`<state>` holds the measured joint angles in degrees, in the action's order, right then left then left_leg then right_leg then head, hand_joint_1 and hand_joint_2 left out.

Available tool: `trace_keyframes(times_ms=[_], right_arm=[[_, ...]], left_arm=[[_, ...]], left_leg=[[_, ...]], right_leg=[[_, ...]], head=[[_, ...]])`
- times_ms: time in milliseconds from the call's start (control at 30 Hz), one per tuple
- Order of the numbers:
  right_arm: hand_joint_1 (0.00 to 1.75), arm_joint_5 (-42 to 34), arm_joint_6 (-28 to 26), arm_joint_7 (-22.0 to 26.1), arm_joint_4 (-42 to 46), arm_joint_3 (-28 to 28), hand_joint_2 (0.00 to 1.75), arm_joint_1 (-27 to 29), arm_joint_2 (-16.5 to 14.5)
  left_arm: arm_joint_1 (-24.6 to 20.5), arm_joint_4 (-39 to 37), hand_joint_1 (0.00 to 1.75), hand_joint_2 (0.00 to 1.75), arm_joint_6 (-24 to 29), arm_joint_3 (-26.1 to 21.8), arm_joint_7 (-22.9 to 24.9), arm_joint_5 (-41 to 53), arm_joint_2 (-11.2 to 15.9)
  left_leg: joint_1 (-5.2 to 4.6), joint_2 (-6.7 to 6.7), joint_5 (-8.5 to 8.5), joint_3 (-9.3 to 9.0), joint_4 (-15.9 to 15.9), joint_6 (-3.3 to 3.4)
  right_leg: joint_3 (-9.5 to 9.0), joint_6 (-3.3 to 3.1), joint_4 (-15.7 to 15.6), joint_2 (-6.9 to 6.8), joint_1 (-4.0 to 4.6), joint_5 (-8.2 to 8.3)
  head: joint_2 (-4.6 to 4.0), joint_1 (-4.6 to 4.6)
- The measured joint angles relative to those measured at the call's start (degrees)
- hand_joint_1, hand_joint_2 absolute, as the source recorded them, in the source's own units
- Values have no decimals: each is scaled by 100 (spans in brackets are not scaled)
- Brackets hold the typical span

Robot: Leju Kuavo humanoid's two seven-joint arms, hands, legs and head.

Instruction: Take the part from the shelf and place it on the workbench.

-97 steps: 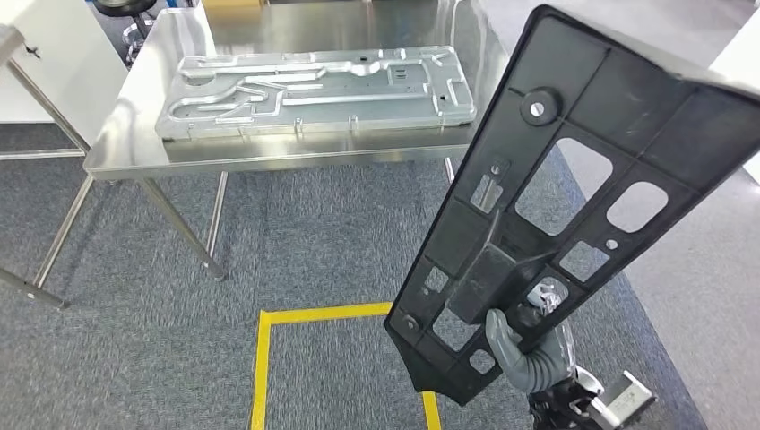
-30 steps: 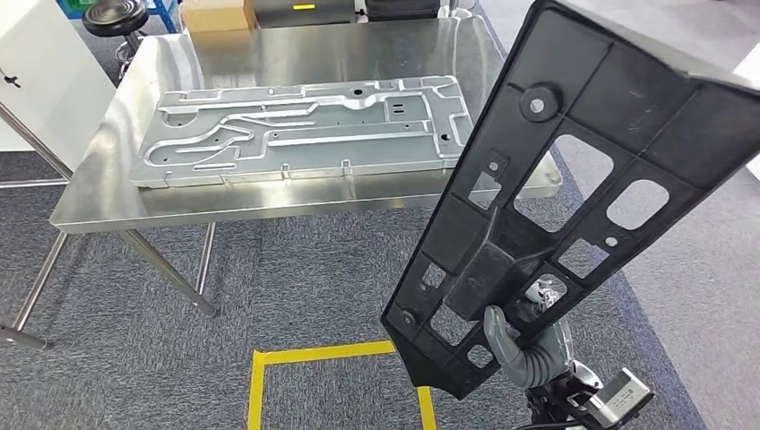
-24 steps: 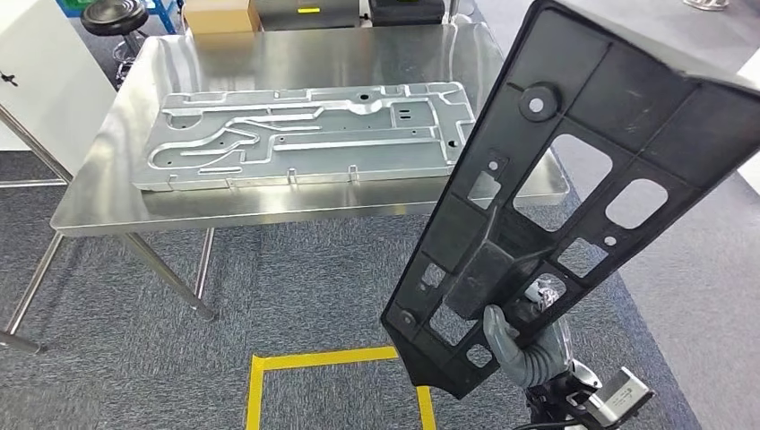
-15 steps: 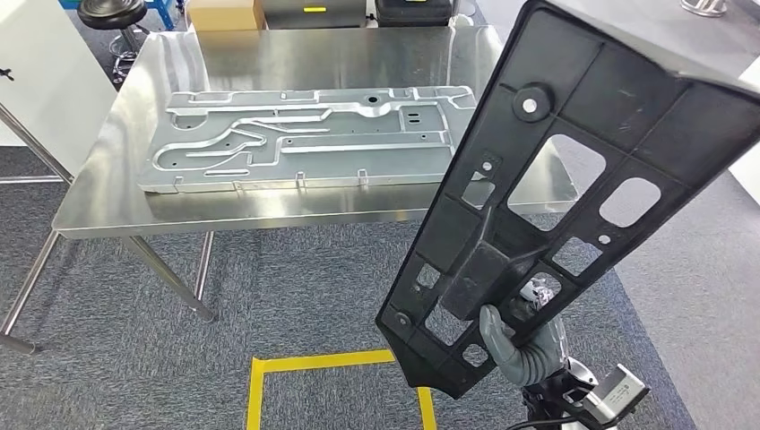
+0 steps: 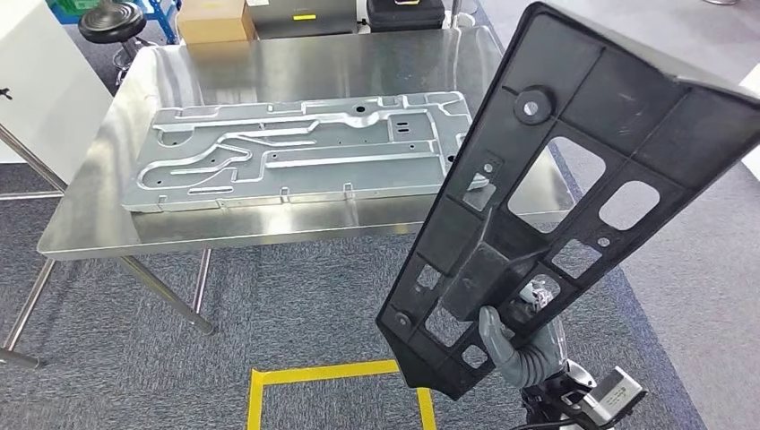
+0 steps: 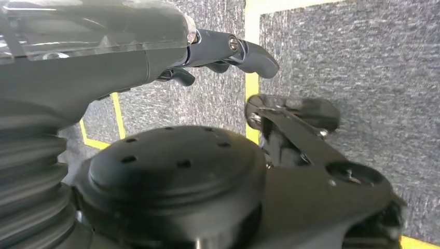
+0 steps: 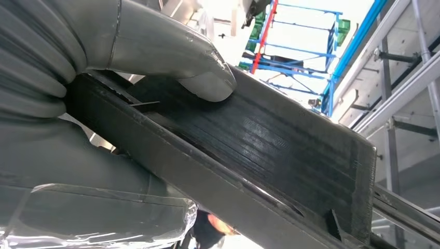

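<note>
The right hand [image 5: 513,345] grips the black part [image 5: 574,188] upright before the desk [image 5: 269,228]; its wrist view shows the thumb [image 7: 171,57] pressing the part's edge. The left hand [image 6: 218,52] holds nothing, fingers stretched out.

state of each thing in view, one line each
black part: held tilted above the floor, not yet on the workbench
right hand: grips the black part at its lower end
left hand: holds nothing, fingers stretched out, over the carpet
workbench: stands on the carpet, holds the metal plate
metal plate: lies flat on the workbench
stool: stands beyond the workbench
cardboard box: closed, beyond the workbench
</note>
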<state>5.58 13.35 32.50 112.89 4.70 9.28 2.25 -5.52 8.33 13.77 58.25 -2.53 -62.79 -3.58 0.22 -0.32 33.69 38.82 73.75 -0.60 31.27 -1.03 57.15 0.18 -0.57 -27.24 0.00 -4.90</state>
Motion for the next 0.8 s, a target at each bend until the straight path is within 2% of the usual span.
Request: trace_keyframes(times_ms=[33,67,100,133,167,267,300,333,367,433,467,500,533,567,600,633,667,733,800], right_arm=[[175,1,-9,8,1,-1,175,14,0],[175,1,-17,15,5,-4,175,27,0],[175,-1,-25,20,9,-10,175,37,1],[175,-10,-28,24,15,-21,175,48,1],[175,-27,-21,28,21,-37,175,56,2],[175,-96,19,54,26,-92,175,56,13],[175,-116,25,62,25,-111,175,48,22],[175,-134,26,66,22,-126,175,34,31],[175,-151,25,67,16,-142,175,22,39],[175,-174,28,64,-9,-161,175,6,49],[175,-179,33,61,-27,-165,175,5,52],[175,-182,40,58,-43,-166,175,0,55],[175,-184,47,51,-54,-166,175,-13,57],[175,-186,51,44,-61,-166,175,-31,57],[175,-189,54,35,-65,-166,175,-53,56],[175,-192,55,27,-68,-166,175,-76,56],[175,-195,54,21,-70,-166,175,-92,55],[175,-198,53,15,-75,-168,175,-105,58],[175,-198,52,14,-77,-170,175,-105,62]], left_arm=[[1,0,0,175,0,10,6,18,0],[1,-1,0,175,2,18,14,36,0],[0,-1,0,175,4,25,22,51,-1],[-6,-1,0,175,8,29,30,59,-2],[-10,-1,0,175,13,31,35,62,-4],[-18,0,0,175,36,34,31,51,-25],[-22,0,0,175,48,34,26,45,-31],[-28,0,0,175,55,35,21,40,-34],[-34,0,0,175,57,36,21,38,-35],[-39,0,0,175,52,43,29,33,-33],[-36,0,0,175,49,46,34,27,-32],[-32,0,0,175,46,50,38,17,-30],[-30,0,0,175,45,53,39,5,-29],[-29,0,0,175,44,55,38,-8,-28],[-32,0,0,175,42,56,35,-18,-28],[-37,0,0,175,40,58,30,-24,-28],[-41,0,0,175,36,60,23,-26,-28],[-47,0,0,175,24,64,8,-29,-28],[-52,0,0,175,15,67,-4,-31,-27]], left_leg=[[0,0,-252,-79,-286,15],[-3,0,-528,-221,-704,40],[-14,0,-720,-371,-1086,64],[-25,-1,-825,-480,-1354,88],[-35,-2,-845,-535,-1492,111],[-29,-6,-803,-586,-1566,188],[-16,-4,-802,-617,-1599,218],[0,-2,-801,-651,-1629,246],[4,0,-793,-674,-1643,266],[-1,0,-761,-699,-1645,288],[-4,-3,-741,-720,-1644,290],[-6,-7,-717,-749,-1644,288],[-6,-12,-689,-791,-1643,280],[-6,-16,-657,-839,-1644,268],[-17,-18,-621,-877,-1641,248],[-28,-19,-586,-903,-1637,223],[-37,-19,-556,-914,-1637,195],[-43,-17,-517,-928,-1650,133],[-35,-10,-457,-939,-1590,64]], right_leg=[[-55,8,0,8,1,-36],[-110,21,0,14,2,-77],[-155,44,7,18,14,-118],[-180,69,11,20,21,-149],[-188,97,12,22,29,-172],[-209,192,11,19,30,-221],[-182,224,99,14,27,-279],[-88,255,308,9,22,-388],[87,279,638,5,11,-536],[572,315,1424,4,-8,-803],[746,323,1647,3,-15,-805],[817,323,1656,2,-19,-687],[765,313,1425,1,-21,-459],[623,295,1030,-1,-20,-178],[462,271,636,-2,-9,26],[332,243,325,-2,3,154],[260,213,153,0,18,190],[233,154,86,11,32,147],[185,90,37,14,7,141]], head=[[0,0],[0,1],[0,1],[0,2],[0,2],[0,1],[0,2],[0,2],[0,2],[0,2],[0,2],[0,2],[0,2],[0,2],[0,2],[0,2],[0,2],[0,1],[0,1]])
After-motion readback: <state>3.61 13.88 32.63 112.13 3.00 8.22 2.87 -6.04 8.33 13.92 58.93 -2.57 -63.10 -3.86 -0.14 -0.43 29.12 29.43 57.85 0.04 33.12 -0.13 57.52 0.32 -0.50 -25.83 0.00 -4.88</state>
